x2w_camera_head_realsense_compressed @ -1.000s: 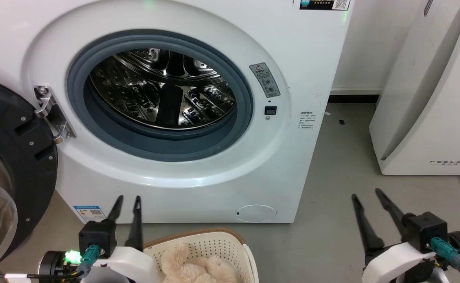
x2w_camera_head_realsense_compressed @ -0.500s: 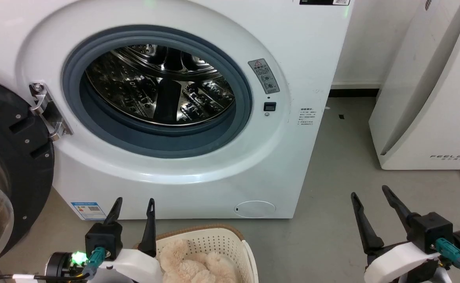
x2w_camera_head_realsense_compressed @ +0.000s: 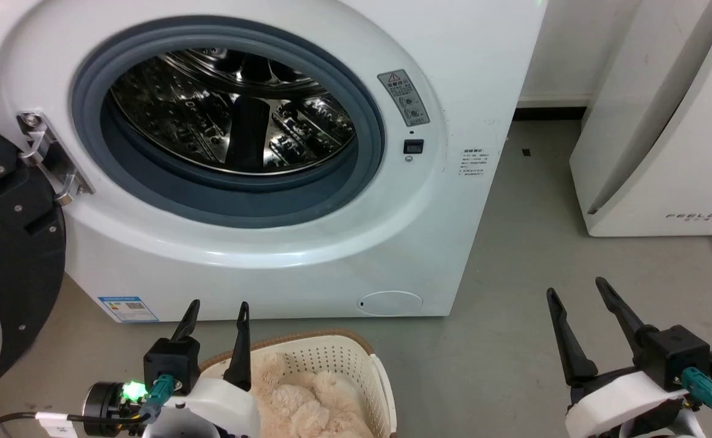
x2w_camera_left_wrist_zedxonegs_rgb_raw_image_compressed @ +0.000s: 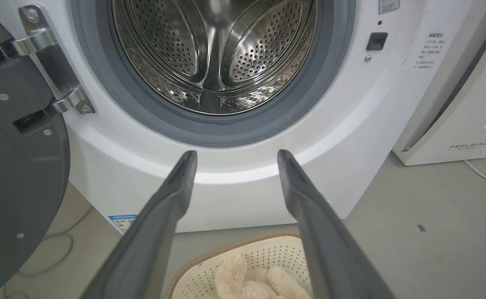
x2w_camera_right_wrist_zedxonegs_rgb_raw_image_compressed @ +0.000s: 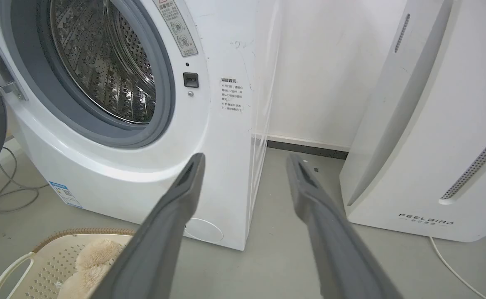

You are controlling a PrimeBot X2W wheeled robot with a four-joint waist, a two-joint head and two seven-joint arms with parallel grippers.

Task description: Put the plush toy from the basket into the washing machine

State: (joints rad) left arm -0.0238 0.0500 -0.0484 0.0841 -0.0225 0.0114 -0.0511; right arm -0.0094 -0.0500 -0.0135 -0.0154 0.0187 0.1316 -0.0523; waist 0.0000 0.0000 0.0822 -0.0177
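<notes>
Lying in the basket (x2w_camera_head_realsense_compressed: 331, 336), the toy (x2w_camera_head_realsense_compressed: 307, 404) sits beside the left gripper (x2w_camera_head_realsense_compressed: 219, 304), jaws apart, empty; the right gripper (x2w_camera_head_realsense_compressed: 577, 287), also apart, hangs well aside. Beyond, the washer (x2w_camera_head_realsense_compressed: 453, 91) stands open. Pinching only loose fur could drop the toy short of the drum (x2w_camera_head_realsense_compressed: 228, 115)

Bright, even indoor light fills all 3 views, with only faint shadows on the grey floor (x2w_camera_head_realsense_compressed: 514, 316). The steel drum (x2w_camera_head_realsense_compressed: 228, 115) glints with hard highlights and dark reflections. Both wrist views bow straight lines near the edges, and the close dark fingers (x2w_camera_left_wrist_zedxonegs_rgb_raw_image_compressed: 160, 224) look soft.
</notes>
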